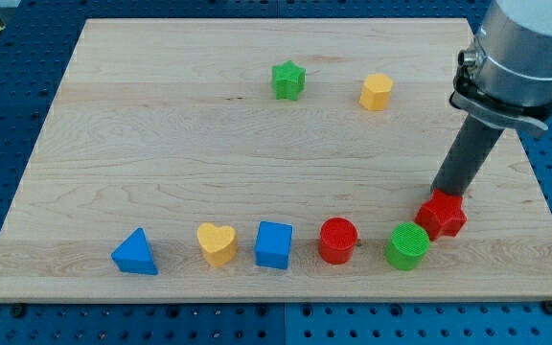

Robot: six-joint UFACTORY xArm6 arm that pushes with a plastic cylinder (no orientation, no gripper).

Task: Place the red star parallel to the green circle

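Observation:
The red star (444, 216) lies on the wooden board near the view's lower right. The green circle (408, 246) sits just below and to the left of it, and the two look to be touching. My tip (440, 194) stands at the star's upper edge, against it, with the dark rod rising up and to the right to the grey arm (520, 48).
Along the view's bottom run a red circle (337, 240), a blue cube (274, 244), a yellow heart (218, 242) and a blue triangle (135, 253). Near the top are a green star (287, 80) and a yellow hexagon (377, 92). The board's right edge (530, 182) is close.

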